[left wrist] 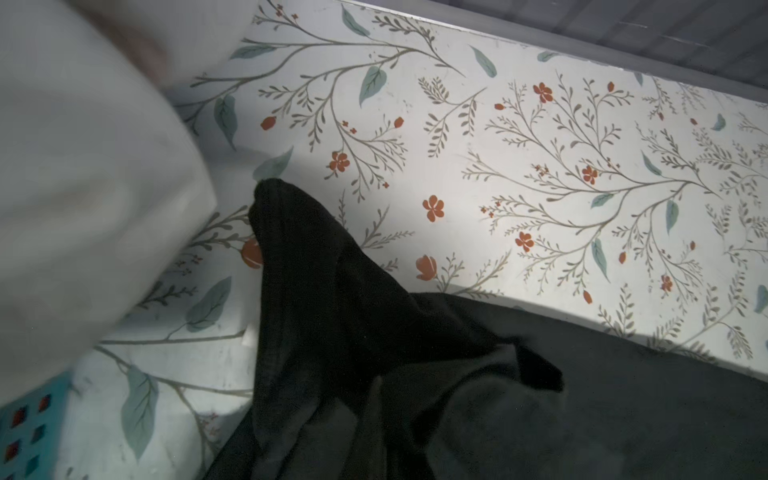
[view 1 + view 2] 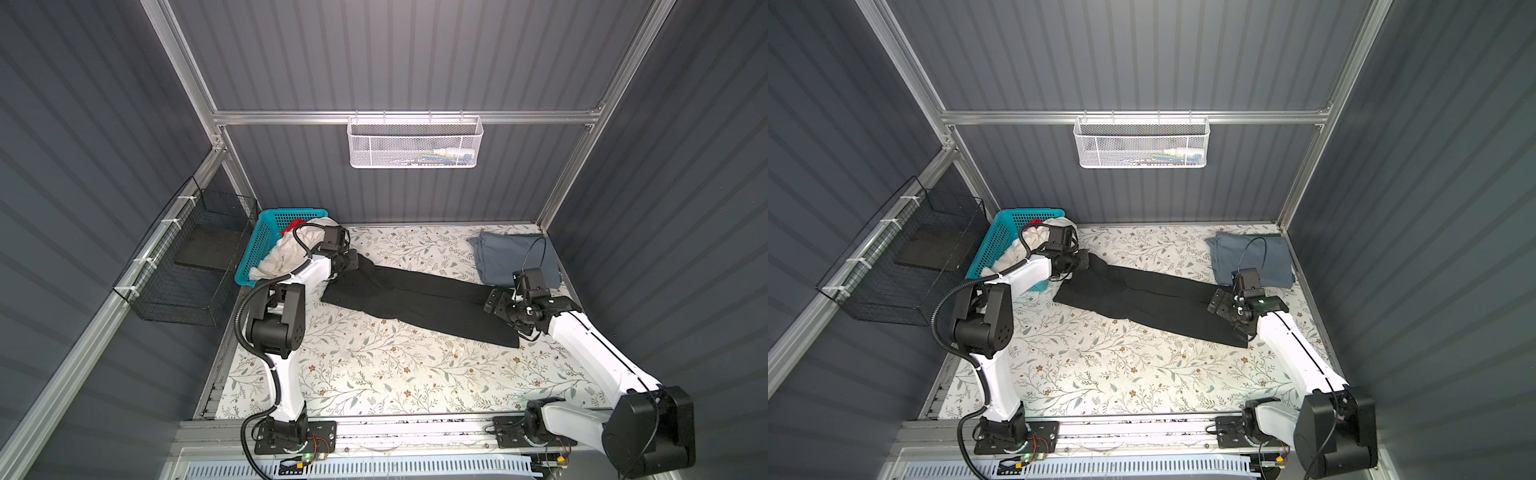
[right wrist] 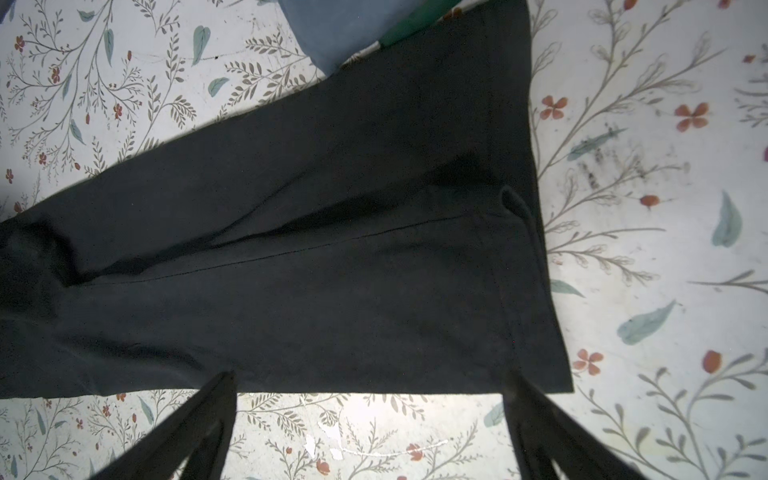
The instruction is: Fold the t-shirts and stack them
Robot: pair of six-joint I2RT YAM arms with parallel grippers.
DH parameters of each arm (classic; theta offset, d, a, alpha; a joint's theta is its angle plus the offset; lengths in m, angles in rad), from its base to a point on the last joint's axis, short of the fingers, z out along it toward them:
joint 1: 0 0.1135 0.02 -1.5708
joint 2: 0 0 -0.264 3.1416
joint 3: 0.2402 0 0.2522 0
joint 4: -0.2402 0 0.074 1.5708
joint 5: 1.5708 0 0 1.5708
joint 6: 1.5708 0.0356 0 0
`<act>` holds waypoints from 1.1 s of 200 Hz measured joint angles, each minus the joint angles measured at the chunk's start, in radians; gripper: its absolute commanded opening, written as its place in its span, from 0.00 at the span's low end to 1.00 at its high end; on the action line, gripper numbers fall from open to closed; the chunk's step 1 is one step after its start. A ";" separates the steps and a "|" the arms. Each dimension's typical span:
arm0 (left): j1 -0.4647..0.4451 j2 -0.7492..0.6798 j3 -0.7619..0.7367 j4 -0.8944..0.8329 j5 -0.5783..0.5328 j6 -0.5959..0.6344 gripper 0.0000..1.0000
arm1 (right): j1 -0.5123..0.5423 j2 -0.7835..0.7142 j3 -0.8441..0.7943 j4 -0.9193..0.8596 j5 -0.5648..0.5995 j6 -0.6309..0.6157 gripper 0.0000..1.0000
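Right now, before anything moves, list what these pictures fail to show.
- Left gripper: fingertips hidden in both top views by its own wrist, in the left wrist view by the bunched black t-shirt.
- Red t-shirt: a sliver only; the white t-shirt in the teal basket covers the rest.
- The white t-shirt in the left wrist view: blurred, too close.
- Wall basket contents: too small.
- Blue-grey t-shirt: cut off by the right wrist view's edge.

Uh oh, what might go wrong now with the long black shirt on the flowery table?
1. Only the left gripper pinches the large black cloth t-shirt; the right gripper hangs open, so pulling could bunch it.
2. Its far corner lies close by the folded blue-grey t-shirt, which might get dragged.
3. The white shirt bulging from the teal plastic basket might snag on the left arm.
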 measured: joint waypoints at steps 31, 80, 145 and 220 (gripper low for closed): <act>-0.002 0.018 0.050 -0.068 -0.058 0.000 0.00 | 0.000 0.000 0.000 0.000 0.000 -0.001 0.99; -0.004 0.085 0.115 -0.164 -0.104 -0.001 0.07 | 0.000 0.000 0.000 0.000 0.000 -0.002 0.99; -0.008 0.077 0.126 -0.182 -0.116 -0.023 0.53 | -0.001 0.000 0.000 0.003 -0.028 -0.003 0.99; -0.163 -0.044 0.109 -0.055 0.058 -0.066 0.56 | -0.001 -0.037 -0.003 0.006 -0.025 -0.002 0.99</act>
